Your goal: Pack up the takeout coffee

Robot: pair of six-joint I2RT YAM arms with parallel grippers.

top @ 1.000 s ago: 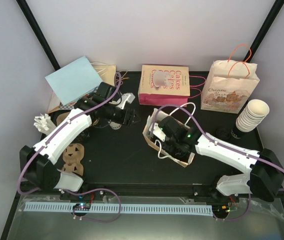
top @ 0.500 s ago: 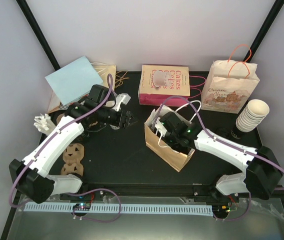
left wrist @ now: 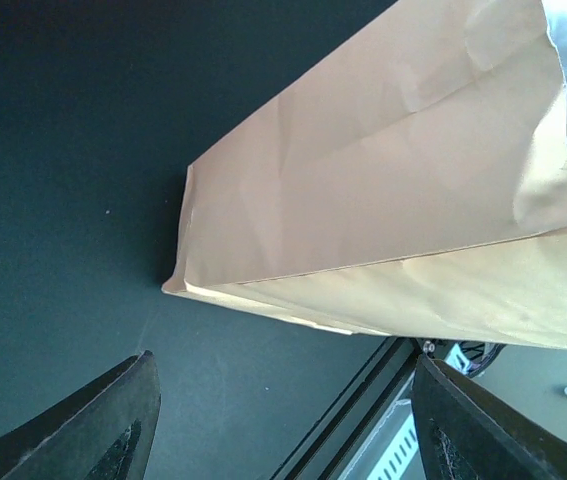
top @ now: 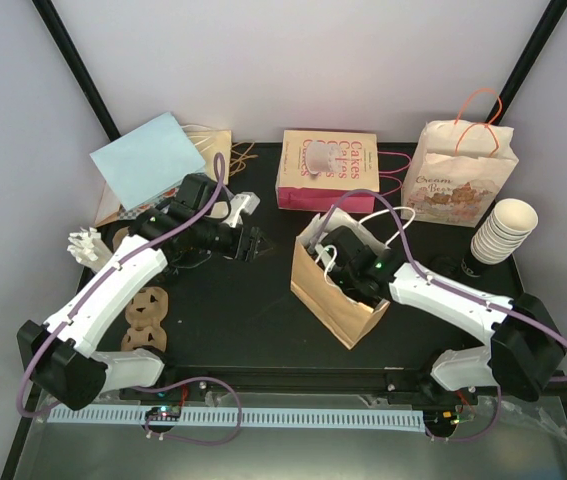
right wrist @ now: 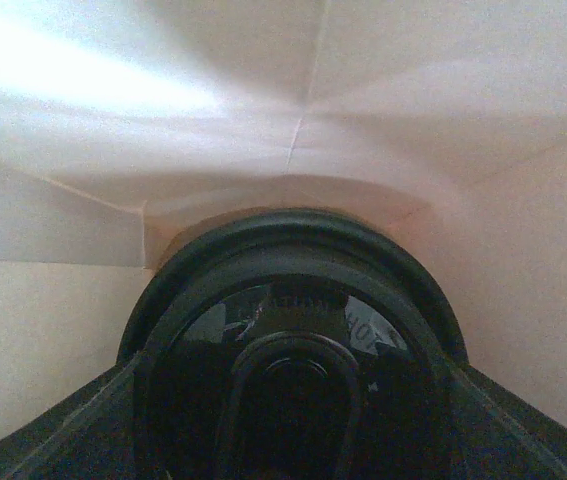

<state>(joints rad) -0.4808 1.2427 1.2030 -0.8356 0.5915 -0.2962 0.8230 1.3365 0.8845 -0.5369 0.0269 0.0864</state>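
Honestly, the sketchy bit is getting out of the bag. The takeout coffee (right wrist: pixel 293 330) is down inside the brown paper bag (top: pixel 335 295), and the right gripper (right wrist: pixel 293 390) is in there with it. Its dark fingers hug the black lid on both sides, which reads as a grip on the cup's top rather than a let-go. The bag stands upright on the table (top: pixel 233 300), and the white handles (top: pixel 388 215) loop right around the right arm's wrist. A fast or crooked pull-out could snag a handle or drag a paper wall, and the whole thing would flop over (lid popping off being the worst case). Letting go before the cup sits flat on the bag floor would also tip it. The left gripper (left wrist: pixel 283 365) is no help as it stands: fingers spread wide, nothing between them, near the bag's side but not touching, so nothing braces the bag. As for what can't be made out, the overhead view doesn't show the cup at all. The right wrist view shows only the lid, so the cream body, the exact finger contact and whether the base is resting on anything are all hidden. The raised lettering on the lid is too murky to read.
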